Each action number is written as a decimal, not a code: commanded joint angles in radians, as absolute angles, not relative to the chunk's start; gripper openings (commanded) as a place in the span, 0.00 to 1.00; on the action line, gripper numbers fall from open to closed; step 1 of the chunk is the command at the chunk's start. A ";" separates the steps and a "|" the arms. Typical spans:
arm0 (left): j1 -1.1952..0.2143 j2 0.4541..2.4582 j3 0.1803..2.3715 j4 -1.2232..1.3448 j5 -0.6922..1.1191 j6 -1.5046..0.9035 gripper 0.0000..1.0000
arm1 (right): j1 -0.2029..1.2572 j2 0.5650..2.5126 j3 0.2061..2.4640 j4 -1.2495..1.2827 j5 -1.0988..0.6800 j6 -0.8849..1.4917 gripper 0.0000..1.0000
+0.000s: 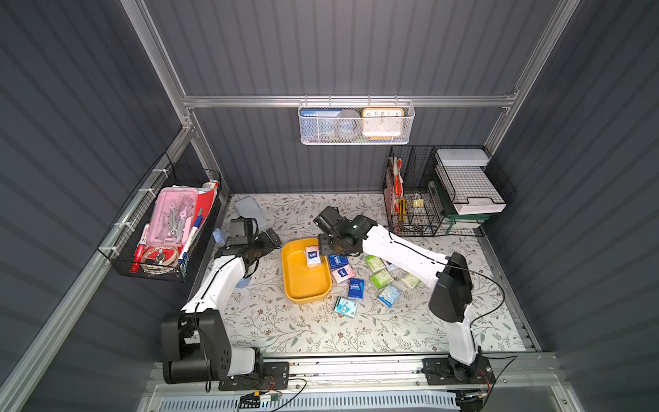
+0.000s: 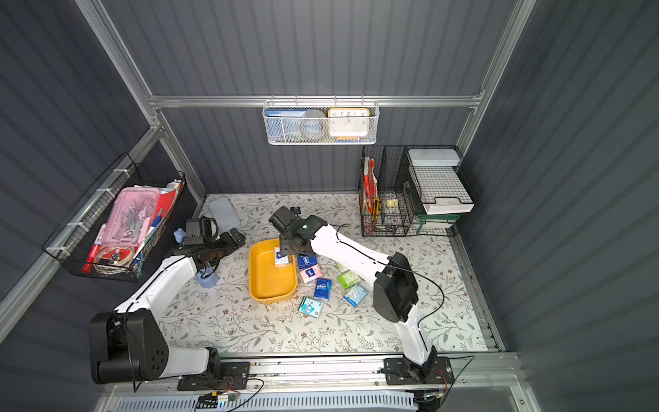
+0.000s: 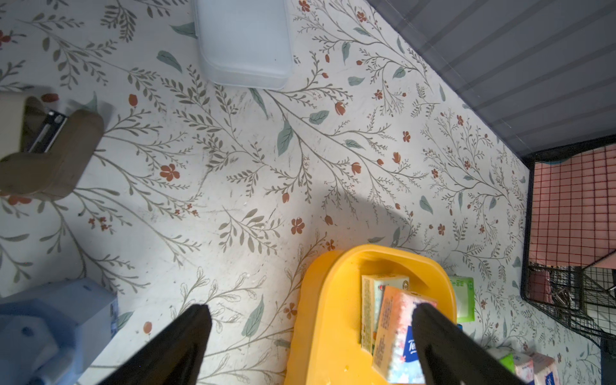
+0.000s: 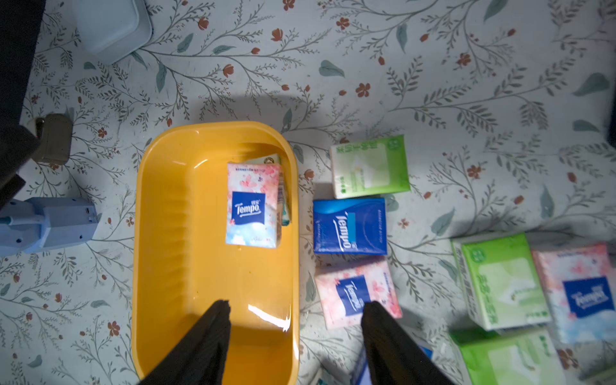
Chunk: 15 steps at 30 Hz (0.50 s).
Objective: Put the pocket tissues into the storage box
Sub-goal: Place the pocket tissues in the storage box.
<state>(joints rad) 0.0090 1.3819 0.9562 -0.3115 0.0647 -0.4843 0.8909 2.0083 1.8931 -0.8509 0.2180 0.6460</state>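
The mustard-yellow storage box [image 1: 305, 285] sits mid-table. Inside it lies a pink pocket-tissue packet [image 4: 253, 205], resting on another packet [image 4: 270, 160] against the box wall. Several more pocket tissues lie loose on the mat beside the box: a green one [image 4: 370, 166], a dark blue one [image 4: 350, 226], a pink one [image 4: 356, 293], and light blue ones [image 1: 346, 306] further out. My right gripper [image 4: 296, 310] hangs open over the box's rim [image 4: 295, 233], holding nothing. My left gripper [image 3: 311, 316] is open and empty, just beyond the box's far left corner [image 1: 272, 238].
A flat grey-blue case [image 1: 251, 212] lies at the back left. A light-blue device [image 4: 50, 223] and a beige stapler-like object [image 3: 50, 156] sit left of the box. Black wire baskets [image 1: 438, 192] stand at the back right. Another wire basket [image 1: 167, 228] hangs on the left wall.
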 commanded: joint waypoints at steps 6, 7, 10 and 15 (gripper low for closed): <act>0.011 1.372 0.964 -0.311 0.170 -0.436 0.99 | 0.890 1.888 1.593 -0.934 0.171 0.833 0.75; 0.011 1.366 0.956 -0.307 0.177 -0.439 0.99 | 0.890 1.876 1.553 -0.922 0.160 0.850 0.76; 0.011 1.347 0.936 -0.307 0.189 -0.439 0.99 | 0.890 1.863 1.477 -0.897 0.151 0.892 0.78; 0.011 1.319 0.903 -0.319 0.199 -0.431 0.99 | 0.892 1.899 1.447 -0.891 0.143 0.922 0.80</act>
<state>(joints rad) 0.0090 1.3548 0.9268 -0.3088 0.1680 -0.4580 0.8913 1.8877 1.4528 -0.8886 0.1501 0.8745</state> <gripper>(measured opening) 0.992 0.799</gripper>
